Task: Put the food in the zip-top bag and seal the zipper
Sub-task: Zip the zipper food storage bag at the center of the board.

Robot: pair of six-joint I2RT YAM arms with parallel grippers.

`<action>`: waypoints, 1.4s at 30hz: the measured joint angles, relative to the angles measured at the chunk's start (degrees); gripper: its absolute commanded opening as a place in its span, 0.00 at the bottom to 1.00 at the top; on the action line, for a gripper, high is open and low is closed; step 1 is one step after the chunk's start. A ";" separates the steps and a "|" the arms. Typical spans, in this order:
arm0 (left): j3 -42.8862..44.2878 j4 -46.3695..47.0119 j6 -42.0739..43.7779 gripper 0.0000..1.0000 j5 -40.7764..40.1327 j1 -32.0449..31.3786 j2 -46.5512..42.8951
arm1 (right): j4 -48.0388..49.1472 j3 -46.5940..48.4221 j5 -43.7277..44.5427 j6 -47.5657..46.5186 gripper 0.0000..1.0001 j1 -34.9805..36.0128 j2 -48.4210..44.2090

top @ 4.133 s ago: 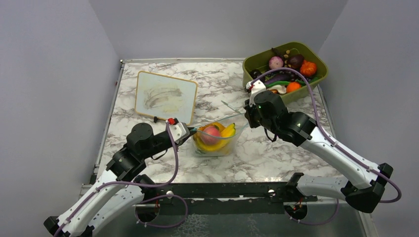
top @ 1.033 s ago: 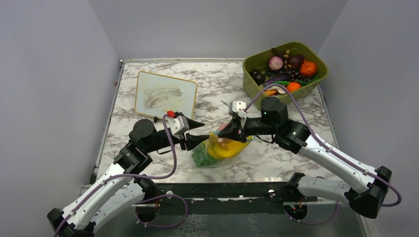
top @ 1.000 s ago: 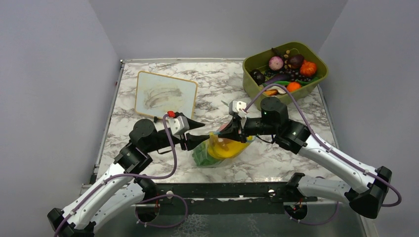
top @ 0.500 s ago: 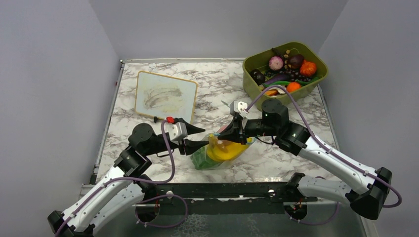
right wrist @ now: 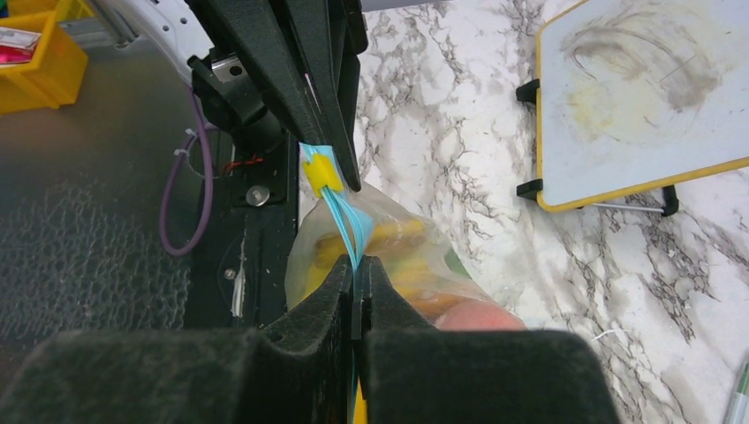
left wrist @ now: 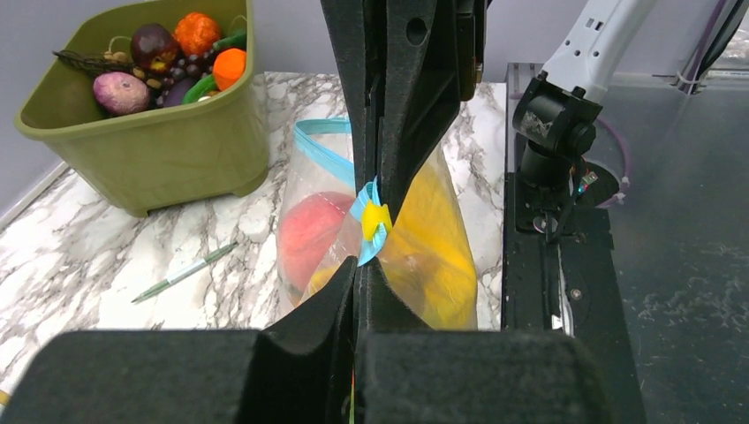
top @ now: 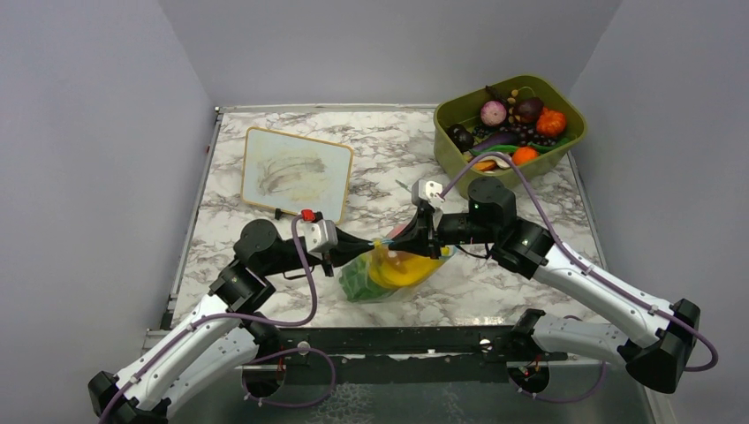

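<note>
- Left gripper [left wrist: 358, 272]: jaws clamped on the blue zipper [left wrist: 325, 157], just beside its yellow slider [left wrist: 375, 221].
- Right gripper [right wrist: 357, 269]: jaws clamped on that zipper too, tip to tip with the left.
- Bag [top: 389, 276], between the 2 grippers, holds the food [top: 404, 268], near the table [top: 397, 150]'s front edge.

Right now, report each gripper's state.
Left gripper: shut on the zipper of the zip-top bag.
Right gripper: shut on the zipper too.
</note>
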 measured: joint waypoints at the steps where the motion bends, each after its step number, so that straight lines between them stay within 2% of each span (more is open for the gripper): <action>1: -0.22 0.09 0.00 0.00 0.07 0.00 -0.11 | 0.02 -0.17 -0.09 0.04 0.06 0.00 -0.02; 4: -0.44 -0.04 0.20 0.00 0.31 0.00 -0.15 | 0.04 -0.50 -1.05 0.33 0.23 0.00 -0.02; 7: -0.44 -0.44 0.59 0.00 1.07 0.00 -0.35 | 1.53 -0.50 -2.78 0.48 0.35 0.00 -0.15; 11: -0.44 -0.76 0.85 0.00 1.90 0.00 -0.37 | 3.76 -0.48 -4.35 0.87 0.41 0.00 -0.44; 20: -0.44 -1.22 1.11 0.00 2.75 0.00 0.31 | 7.06 -0.33 -7.72 1.66 0.39 0.00 1.18; 32: -0.44 -1.16 1.03 0.00 2.84 0.00 0.31 | 10.21 -0.31 -9.20 2.93 0.29 0.00 4.96; 37: -0.44 -1.16 1.01 0.00 2.82 0.00 0.31 | 11.93 -0.31 -9.88 3.02 0.31 0.00 5.09; 39: -0.44 -1.18 1.01 0.00 2.82 0.00 0.31 | 12.57 -0.26 -10.40 3.13 0.25 0.00 5.46; 42: -0.44 -1.20 1.03 0.00 2.82 0.00 0.31 | 12.92 -0.02 -10.82 3.21 0.11 0.00 6.54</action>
